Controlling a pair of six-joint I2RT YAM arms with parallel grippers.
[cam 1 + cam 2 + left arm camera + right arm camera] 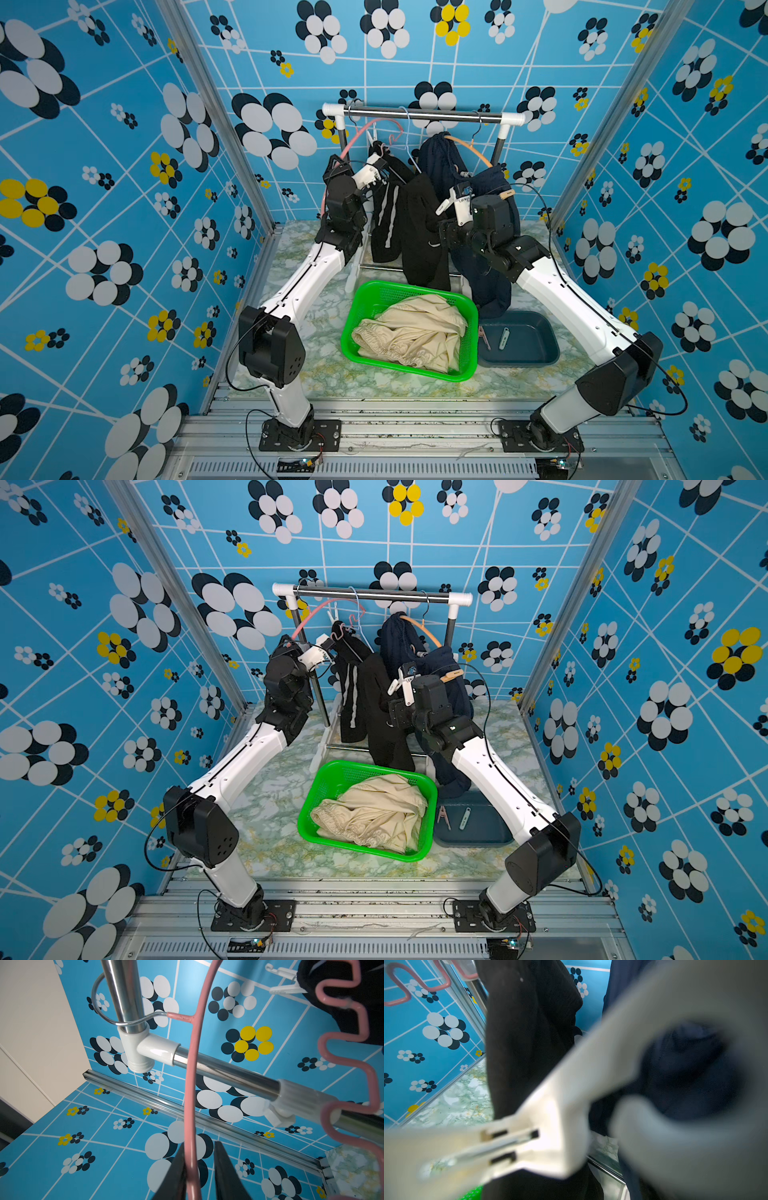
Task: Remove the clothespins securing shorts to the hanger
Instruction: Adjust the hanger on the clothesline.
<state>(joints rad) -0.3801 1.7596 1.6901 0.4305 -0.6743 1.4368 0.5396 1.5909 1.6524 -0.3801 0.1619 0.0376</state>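
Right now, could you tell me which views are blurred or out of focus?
Right wrist view: the white clothespin up close is badly blurred, the black shorts behind it sharper. Left wrist view: sharp, with glare on the steel rack. Both top views: crisp.

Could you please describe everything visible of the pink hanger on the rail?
The pink coated-wire hanger has a bare metal hook looped over the chrome rail, a long curved arm and a wavy bar. The left gripper straddles the arm, jaws slightly apart. Black shorts drape over its wavy end, a white clothespin clipped to them.
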